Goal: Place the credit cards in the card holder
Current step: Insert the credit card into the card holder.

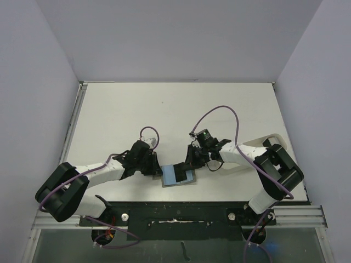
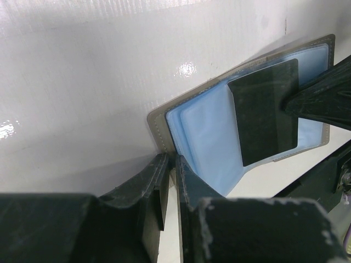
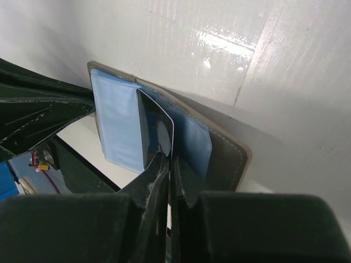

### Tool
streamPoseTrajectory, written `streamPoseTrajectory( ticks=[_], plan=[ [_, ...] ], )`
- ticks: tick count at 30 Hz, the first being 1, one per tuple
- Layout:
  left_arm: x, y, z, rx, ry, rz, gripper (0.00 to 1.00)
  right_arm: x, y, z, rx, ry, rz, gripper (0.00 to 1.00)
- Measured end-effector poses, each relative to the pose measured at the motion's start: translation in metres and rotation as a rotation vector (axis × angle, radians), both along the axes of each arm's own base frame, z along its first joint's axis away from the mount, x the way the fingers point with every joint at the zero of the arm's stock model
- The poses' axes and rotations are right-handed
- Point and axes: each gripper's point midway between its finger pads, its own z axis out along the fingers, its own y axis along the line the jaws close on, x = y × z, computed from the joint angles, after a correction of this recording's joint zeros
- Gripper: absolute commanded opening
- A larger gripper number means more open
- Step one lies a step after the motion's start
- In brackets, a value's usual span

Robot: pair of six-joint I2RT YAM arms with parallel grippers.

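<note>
You have one card holder lying open, blue lining up, near the front edge of the white table. It sits between your two grippers, with one dark credit card over its right half. Your left gripper pinches the holder's left edge, fingers almost together, while your right gripper is clamped on the card, hiding part of it.
</note>
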Motion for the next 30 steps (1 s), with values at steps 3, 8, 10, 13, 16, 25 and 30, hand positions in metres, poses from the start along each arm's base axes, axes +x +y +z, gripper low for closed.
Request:
streamPoseTrajectory(
  ticks=[3, 8, 10, 13, 16, 25, 30],
  plan=[
    [0.0, 0.0, 0.0, 0.0, 0.0, 0.001, 0.11, 0.0, 0.0, -0.001, -0.009, 0.0, -0.008, 0.0],
    [0.0, 0.001, 0.0, 0.0, -0.002, 0.006, 0.11, -0.002, 0.001, -0.002, -0.017, 0.008, -0.03, 0.0],
    [0.0, 0.002, 0.0, 0.002, -0.004, 0.008, 0.11, -0.002, 0.002, -0.003, -0.017, 0.012, -0.041, 0.0],
    [0.0, 0.002, 0.0, 0.002, -0.004, 0.011, 0.11, -0.003, 0.004, -0.004, -0.012, 0.018, -0.056, 0.0],
    [-0.001, 0.003, 0.0, 0.003, -0.006, 0.014, 0.11, -0.002, 0.006, -0.004, -0.006, 0.019, -0.067, 0.0],
    [-0.001, 0.004, 0.0, 0.004, -0.008, 0.016, 0.11, -0.005, 0.009, -0.004, -0.005, 0.015, -0.06, 0.0],
    [-0.001, 0.004, 0.0, 0.004, -0.008, 0.016, 0.11, -0.005, 0.011, -0.004, -0.007, 0.01, -0.053, 0.0]
  ],
)
